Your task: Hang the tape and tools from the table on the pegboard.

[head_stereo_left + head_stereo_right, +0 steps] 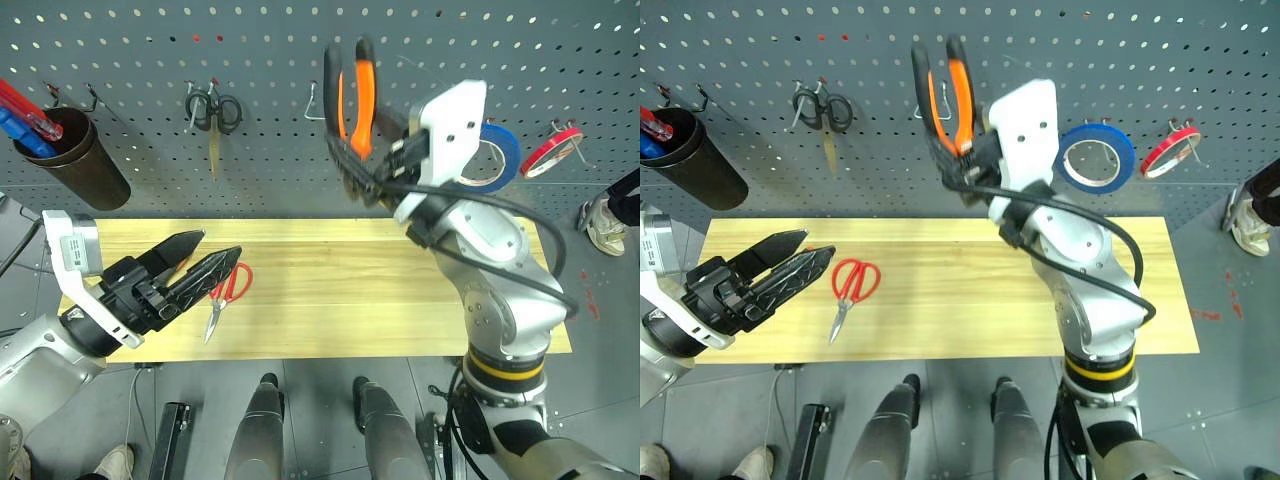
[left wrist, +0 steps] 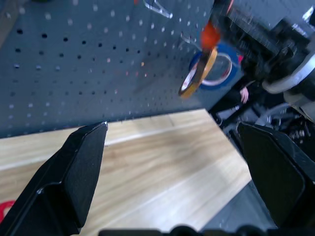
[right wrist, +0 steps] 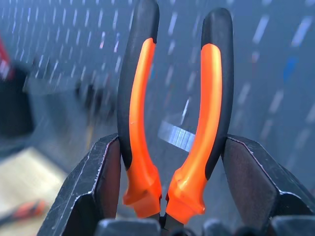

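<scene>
The right gripper [image 1: 965, 150] is clamped on the pliers [image 1: 945, 95], handles up against the pegboard [image 1: 870, 160], probably so they can drop over the bare hook [image 1: 315, 105] there. The left gripper [image 1: 780, 262] waits with jaws apart below the pegboard, over the table [image 1: 970, 290], beside one pair of red scissors [image 1: 850, 285]. On the pegboard hang three tape rings, the yellow tape [image 2: 198, 73] among them, and one pair of black scissors [image 1: 213, 115].

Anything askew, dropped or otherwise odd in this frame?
Nothing damaged or spilled. The right gripper holds the pliers handles-up in front of the pegboard, not yet on a hook. The red-handled scissors lie on the table, beside the open left gripper.
</scene>
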Motion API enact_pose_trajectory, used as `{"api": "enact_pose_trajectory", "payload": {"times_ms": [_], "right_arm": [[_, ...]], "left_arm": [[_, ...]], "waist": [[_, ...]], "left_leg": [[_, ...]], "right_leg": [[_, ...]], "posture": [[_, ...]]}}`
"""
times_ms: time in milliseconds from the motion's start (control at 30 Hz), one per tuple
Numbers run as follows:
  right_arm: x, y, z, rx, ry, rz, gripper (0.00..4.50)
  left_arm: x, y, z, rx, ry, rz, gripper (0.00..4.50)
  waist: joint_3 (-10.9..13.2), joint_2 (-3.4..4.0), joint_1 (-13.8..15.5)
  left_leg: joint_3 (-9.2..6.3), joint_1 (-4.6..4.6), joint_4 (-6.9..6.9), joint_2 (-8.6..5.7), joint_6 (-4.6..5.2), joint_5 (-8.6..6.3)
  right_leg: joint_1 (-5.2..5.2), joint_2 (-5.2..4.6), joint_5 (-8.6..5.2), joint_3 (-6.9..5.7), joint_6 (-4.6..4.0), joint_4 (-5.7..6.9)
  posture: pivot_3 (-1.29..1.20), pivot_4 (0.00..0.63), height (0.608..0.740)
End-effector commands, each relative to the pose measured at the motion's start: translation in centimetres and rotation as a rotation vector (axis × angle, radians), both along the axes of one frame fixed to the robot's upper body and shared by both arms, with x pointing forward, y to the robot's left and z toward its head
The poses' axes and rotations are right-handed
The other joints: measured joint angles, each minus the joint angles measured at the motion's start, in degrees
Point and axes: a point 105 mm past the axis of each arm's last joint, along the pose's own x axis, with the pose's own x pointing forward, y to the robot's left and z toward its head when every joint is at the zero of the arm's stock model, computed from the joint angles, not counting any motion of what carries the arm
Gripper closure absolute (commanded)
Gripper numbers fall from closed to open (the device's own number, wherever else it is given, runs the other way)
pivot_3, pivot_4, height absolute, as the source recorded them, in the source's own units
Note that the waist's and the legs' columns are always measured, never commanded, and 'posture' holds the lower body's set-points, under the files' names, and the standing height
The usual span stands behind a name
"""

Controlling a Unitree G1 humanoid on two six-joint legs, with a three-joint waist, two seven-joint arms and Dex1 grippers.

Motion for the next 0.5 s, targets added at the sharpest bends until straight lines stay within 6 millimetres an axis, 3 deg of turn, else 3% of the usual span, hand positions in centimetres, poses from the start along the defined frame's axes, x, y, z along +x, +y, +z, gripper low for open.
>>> {"api": "enact_pose_trajectory", "payload": {"times_ms": [33, 200, 500], "right_arm": [[-0.4, 0.0, 2.8, 0.05, -0.133, -0.021, 1.75], [0.6, 0.3, 3.9, 0.084, -0.189, -0.052, 1.75], [0.1, 1.4, 5.6, 0.161, -0.315, -0.052, 1.75]], "left_arm": [[0.3, -0.1, 1.7, -0.035, -0.062, 0.022, 0.0], [0.5, -0.6, 1.7, -0.037, -0.071, 0.024, 0.0], [0.8, -0.2, 1.8, -0.021, -0.08, 0.032, 0.0]], "waist": [[0.0, 0.0, 0.0], [0.0, 0.0, -0.04], [0.0, 0.0, -0.08]], "left_leg": [[0.0, 0.0, 0.01, 0.0, -0.09, 0.05], [0.01, 0.0, 0.0, -0.01, -0.21, 0.13], [0.07, -0.15, 0.0, 0.03, -0.34, 0.22]], "right_leg": [[-0.03, 0.0, 0.01, -0.01, -0.01, 0.06], [-0.11, 0.0, 0.04, 0.0, -0.07, 0.17], [-0.44, 0.0, 0.05, -0.05, -0.09, 0.46]], "posture": [[0.16, 0.374, 0.74], [0.17, 0.376, 0.74], [0.19, 0.37, 0.74]]}}
